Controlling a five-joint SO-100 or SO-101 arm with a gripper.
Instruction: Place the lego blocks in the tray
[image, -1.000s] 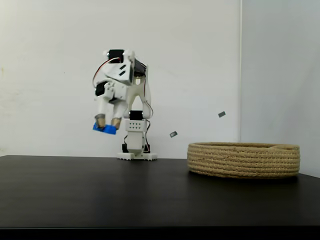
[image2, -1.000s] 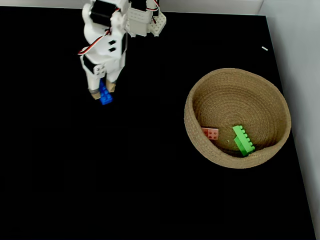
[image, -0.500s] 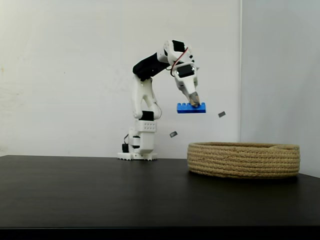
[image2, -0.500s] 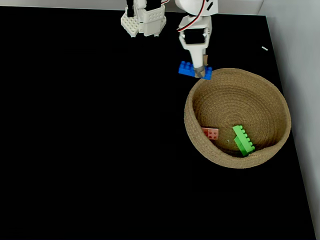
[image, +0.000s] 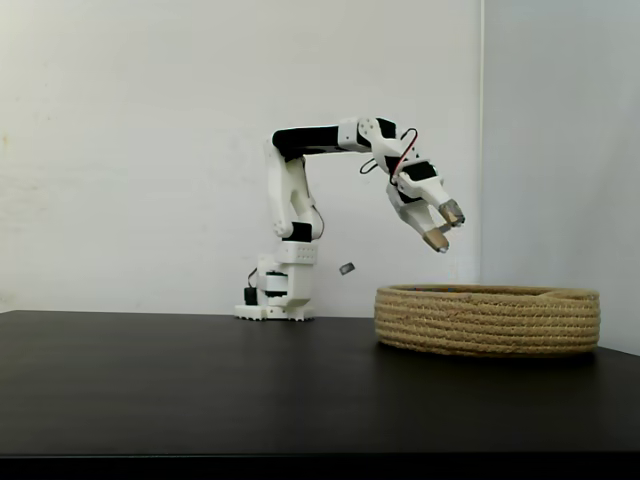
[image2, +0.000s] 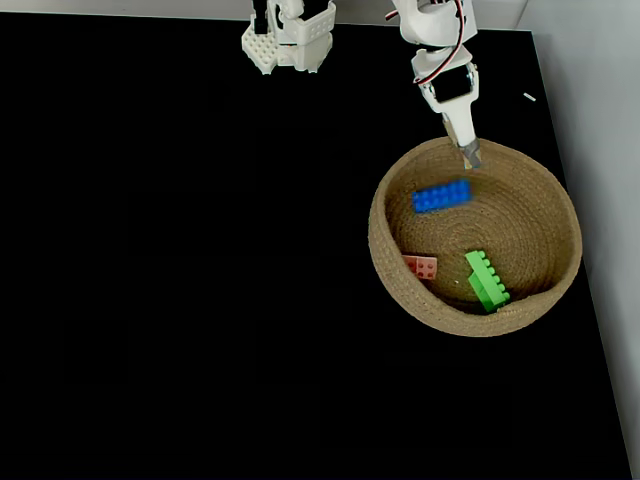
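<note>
**Last brick in the basket, gripper empty above the rim**

With all three bricks lying inside the rope basket (image2: 395, 205), the placing step looks finished, and what remains is judged to be only a retreat: the arm should lift clear of the rim and fold back toward its base (image: 275, 300) without brushing the coiled wall.

The gripper (image: 444, 227) hangs above the far-left part of the basket (image: 488, 320) in the side-on fixed view, its two tan-tipped fingers spread apart and holding nothing.

From above, the fixed view shows what the side view hides behind the basket wall. The blue brick (image2: 442, 196) lies on the basket floor just below the gripper (image2: 469, 155). The green brick (image2: 486, 281) rests lower down toward the near wall, and the pink brick (image2: 421, 267) sits against the left inner wall, well apart from the blue one.

The side view, in turn, gives height. It shows the fingertips well clear of the rim, which the top-down view cannot tell. The black table (image2: 180, 300) around the basket carries no brick.
</note>
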